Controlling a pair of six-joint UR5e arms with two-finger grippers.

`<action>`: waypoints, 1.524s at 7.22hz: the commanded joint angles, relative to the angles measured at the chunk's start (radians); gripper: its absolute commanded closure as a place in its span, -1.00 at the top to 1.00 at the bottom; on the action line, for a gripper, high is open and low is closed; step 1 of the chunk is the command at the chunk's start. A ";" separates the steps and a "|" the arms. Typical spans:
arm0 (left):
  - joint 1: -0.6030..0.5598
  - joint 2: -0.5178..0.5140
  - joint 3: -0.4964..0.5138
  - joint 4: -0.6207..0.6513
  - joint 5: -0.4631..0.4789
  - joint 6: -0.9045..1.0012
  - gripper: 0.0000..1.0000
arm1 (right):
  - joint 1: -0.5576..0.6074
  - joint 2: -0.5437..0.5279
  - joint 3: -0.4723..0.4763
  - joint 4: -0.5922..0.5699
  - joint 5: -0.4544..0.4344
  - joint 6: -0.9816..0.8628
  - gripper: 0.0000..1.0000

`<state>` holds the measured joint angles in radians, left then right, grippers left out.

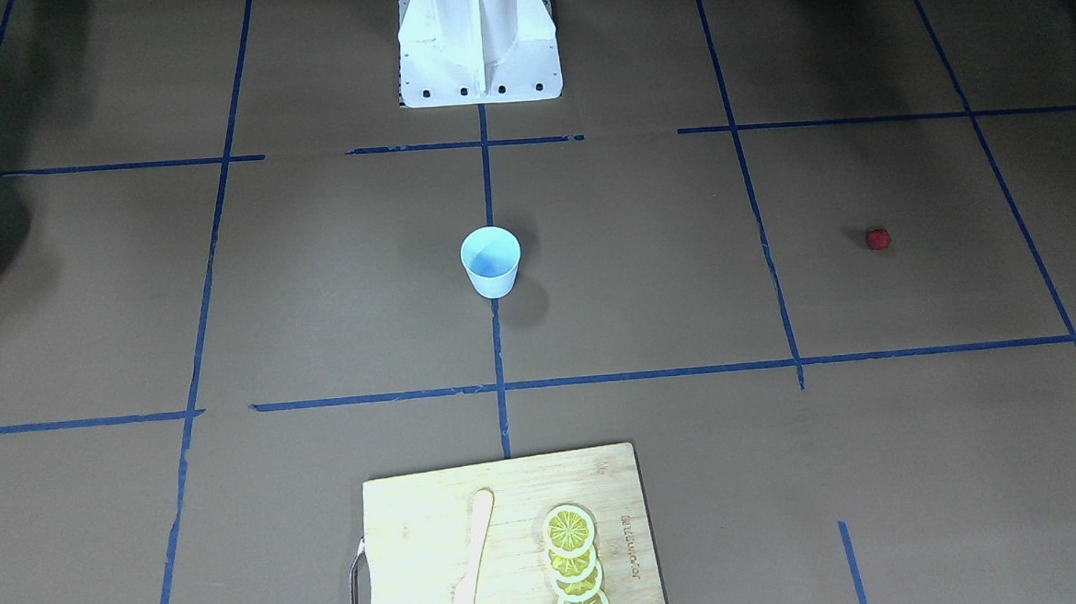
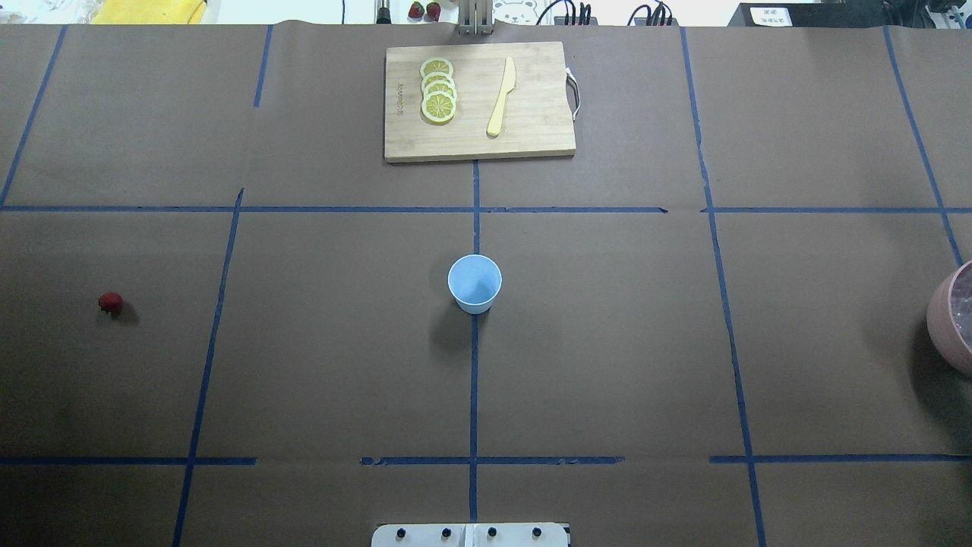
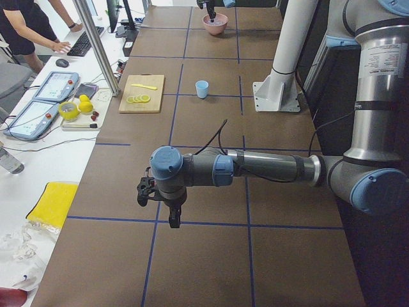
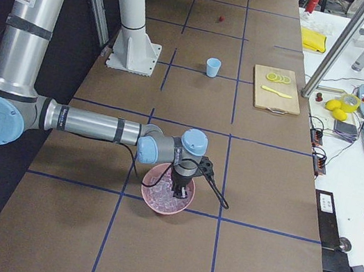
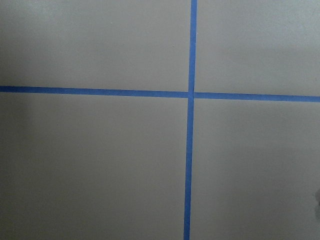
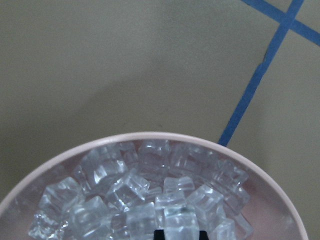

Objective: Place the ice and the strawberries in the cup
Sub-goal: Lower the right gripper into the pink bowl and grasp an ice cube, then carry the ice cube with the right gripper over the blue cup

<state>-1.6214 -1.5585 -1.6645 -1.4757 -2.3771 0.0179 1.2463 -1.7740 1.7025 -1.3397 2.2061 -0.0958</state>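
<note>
We judge the step to be lifting ice (image 6: 130,192) from the pink bowl (image 4: 146,197); we should centre the right gripper (image 4: 178,191) on one top cube and squeeze squarely, since it looks slippery; whether its fingers, or those of the left gripper (image 3: 171,217), are apart or closed we cannot tell; the clear cubes heap the bowl, well apart from the empty blue cup (image 2: 474,282)
</note>
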 commanded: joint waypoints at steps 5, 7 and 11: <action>0.000 0.000 0.006 0.002 -0.001 0.000 1.00 | 0.107 0.116 0.362 -0.382 0.027 -0.001 -1.00; 0.000 0.002 0.005 0.000 -0.001 0.002 1.00 | 0.090 0.358 0.320 -0.560 0.108 0.018 -1.00; 0.000 0.003 0.006 0.002 0.001 0.000 1.00 | -0.213 0.713 0.256 -0.604 0.101 0.588 -1.00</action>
<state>-1.6213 -1.5569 -1.6588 -1.4754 -2.3768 0.0182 1.1514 -1.1637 1.9716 -1.9405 2.3180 0.2766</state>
